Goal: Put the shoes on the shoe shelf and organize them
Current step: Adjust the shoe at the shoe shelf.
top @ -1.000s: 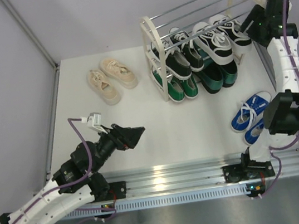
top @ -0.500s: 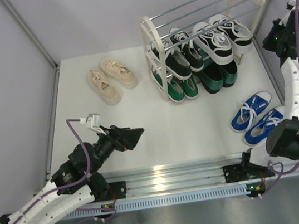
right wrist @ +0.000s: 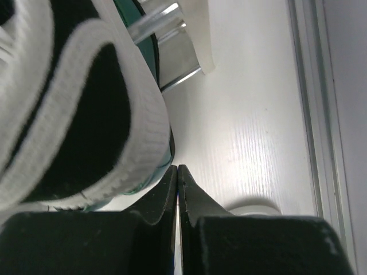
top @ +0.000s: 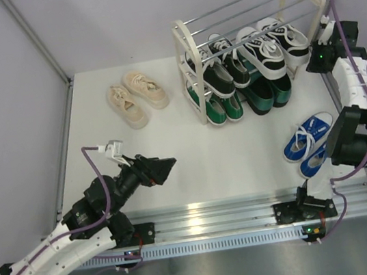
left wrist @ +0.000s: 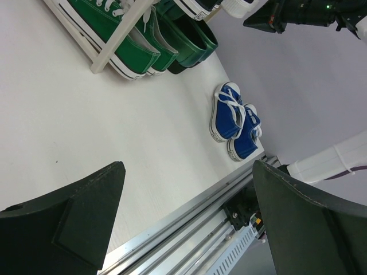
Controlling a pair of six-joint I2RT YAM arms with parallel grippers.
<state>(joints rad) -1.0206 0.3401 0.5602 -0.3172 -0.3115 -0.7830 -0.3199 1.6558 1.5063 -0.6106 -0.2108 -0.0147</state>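
Standing at one o'clock, the cream shoe shelf (top: 180,41) carries striped sneakers (top: 263,48) on silver rods (top: 239,2); green pairs (top: 216,110) beneath are half hidden. Right gripper (right wrist: 177,168) pinched empty, left gripper (top: 167,165) spread wide.

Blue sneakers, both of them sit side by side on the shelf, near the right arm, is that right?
Not quite. The blue sneakers do sit side by side near the right arm, but on the table, off the shelf. The top view shows it.
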